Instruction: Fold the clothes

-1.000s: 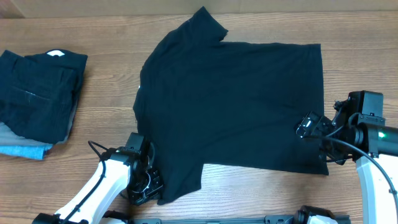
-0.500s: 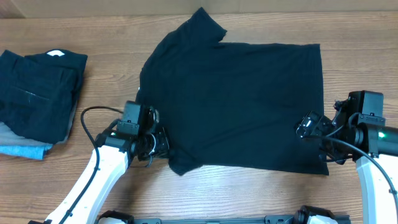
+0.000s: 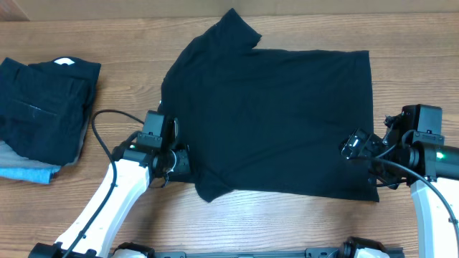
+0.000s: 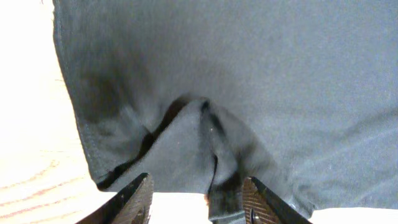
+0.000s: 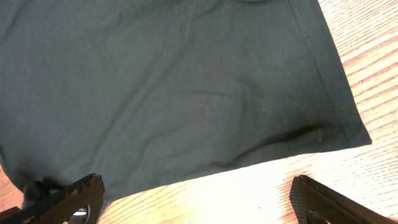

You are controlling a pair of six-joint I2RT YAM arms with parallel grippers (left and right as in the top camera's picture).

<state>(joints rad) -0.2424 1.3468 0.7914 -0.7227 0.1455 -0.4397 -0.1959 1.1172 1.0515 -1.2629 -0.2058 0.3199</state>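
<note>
**Two pincers posted at opposite ends of a spread T-shirt**

Overhead: the black T-shirt (image 3: 272, 115) lies flat across the middle of the wooden surface (image 3: 301, 222), with the neck end to the left and the hem to the right. The far sleeve (image 3: 240, 25) sticks out. The near one seems turned in onto the body, leaving a blunt corner (image 3: 208, 190). The left pincer (image 3: 176, 161) sits at the neck-side edge and the right pincer (image 3: 353, 145) is over the hem. This placement probably lets each arm work its own end of a garment too wide for one arm. A pile of folded clothes (image 3: 43, 107) rests well apart on the left.

Left wrist: the fingers (image 4: 134, 202) stand partly apart, astride a raised ridge of cloth (image 4: 214, 155). The ridge is thinner than the gap, so I judge it is straddled rather than pinched. The bunching suggests the fabric here needs smoothing before any crease.

Right wrist: the fingers (image 5: 68, 199) are spread wide and hold nothing. The hem corner (image 5: 364, 138) lies flat on the wood just ahead. This looks like a ready stance for taking the hem.
</note>
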